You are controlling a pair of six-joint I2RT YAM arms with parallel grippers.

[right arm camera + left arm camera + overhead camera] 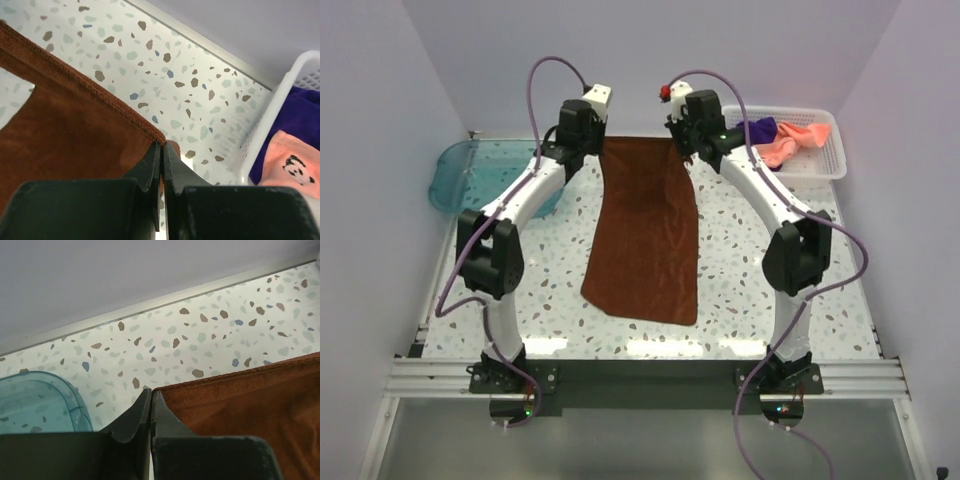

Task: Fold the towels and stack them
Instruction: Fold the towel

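Note:
The rust brown towel (647,240) stretches from the far middle of the table toward the front, its far edge lifted. My left gripper (592,140) is shut on its far left corner (165,392). My right gripper (682,140) is shut on its far right corner (165,140). The towel's near end lies on the table. The purple towel (760,128) and the salmon pink towel (795,140) lie crumpled in the white mesh basket (830,165) at the far right. Both show in the right wrist view, purple (300,117) and pink (290,162).
A teal translucent tray (470,175) sits at the far left, also in the left wrist view (35,400). The back wall runs just beyond both grippers. The basket rim (272,110) is close to the right of my right gripper.

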